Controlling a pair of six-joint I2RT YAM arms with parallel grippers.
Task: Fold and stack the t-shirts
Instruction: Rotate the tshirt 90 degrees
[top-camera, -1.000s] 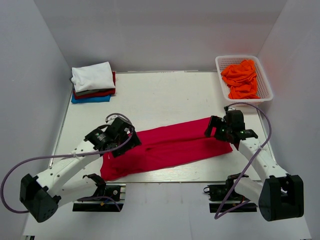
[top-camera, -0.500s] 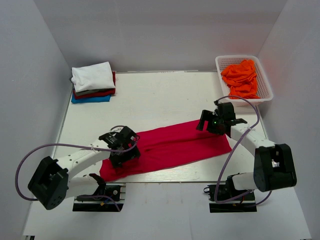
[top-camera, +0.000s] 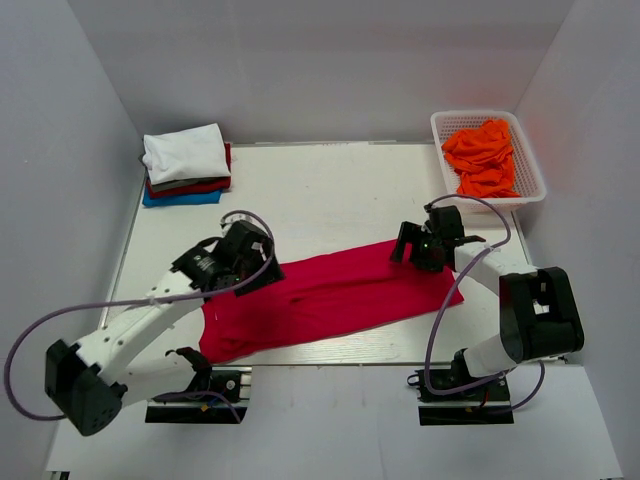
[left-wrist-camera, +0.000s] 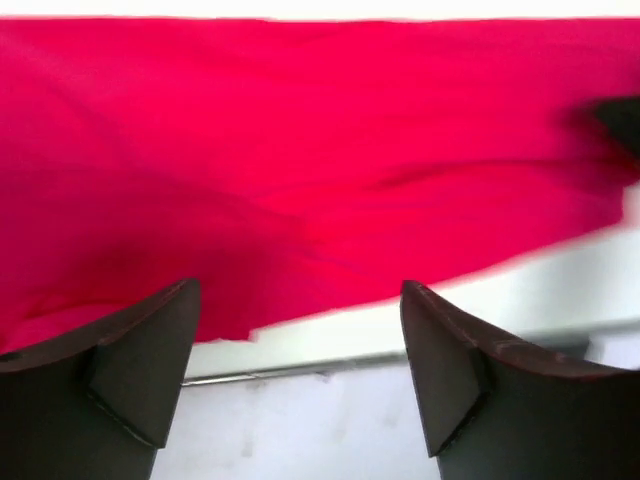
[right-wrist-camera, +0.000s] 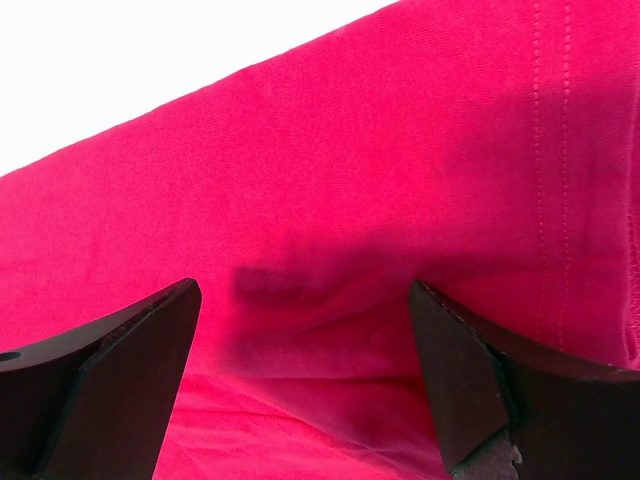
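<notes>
Red shirt (top-camera: 340, 295) lies as a long folded band across the near half of the table (top-camera: 330, 190), its left end close to the near edge and its right end short of the right edge. Left gripper (top-camera: 262, 265) hovers over the left end with fingers spread and nothing between them. Right gripper (top-camera: 412, 250) hovers over the far right corner of the band, also spread and holding nothing. Main risk: a pinch takes only the top layer, so the band opens when lifted; the wrist views do not show how many layers lie there. Second risk: pulling the left end nearward would slide cloth over the near edge. Open room for the fold lies on the far half, between the folded stack (top-camera: 185, 165) at the far left corner and the basket (top-camera: 478, 113) of orange shirts (top-camera: 485, 155) at the far right.
</notes>
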